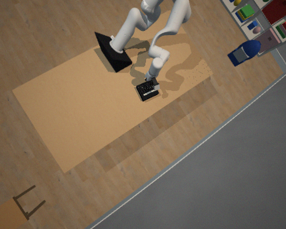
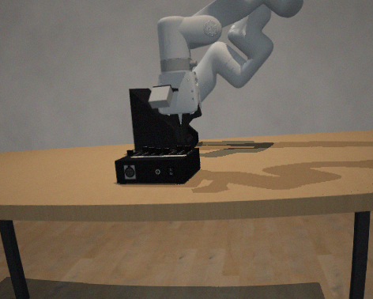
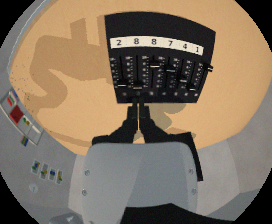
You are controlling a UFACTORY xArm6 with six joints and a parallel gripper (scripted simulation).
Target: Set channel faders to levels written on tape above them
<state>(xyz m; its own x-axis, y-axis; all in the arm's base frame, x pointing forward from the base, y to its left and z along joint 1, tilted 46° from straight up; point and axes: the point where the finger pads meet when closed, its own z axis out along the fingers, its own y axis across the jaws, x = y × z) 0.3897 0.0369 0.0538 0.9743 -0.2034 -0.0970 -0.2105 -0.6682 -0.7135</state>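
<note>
The black lighting desk stands on its feet on the tan table; it also shows in the side view and in the wrist view. A white tape strip along its far edge carries the digits 2 8 8 7 4 1. Several fader caps sit in slots below the tape at different heights. My gripper is shut with nothing between the fingers. Its joined tips rest at the near edge of the desk, by the second fader from the left. The cap lines are too small to read.
The arm's black base block stands behind the desk on the table. Shelves with coloured blocks and a blue object stand on the floor beyond the table's far right. A small wooden stool is at the bottom left.
</note>
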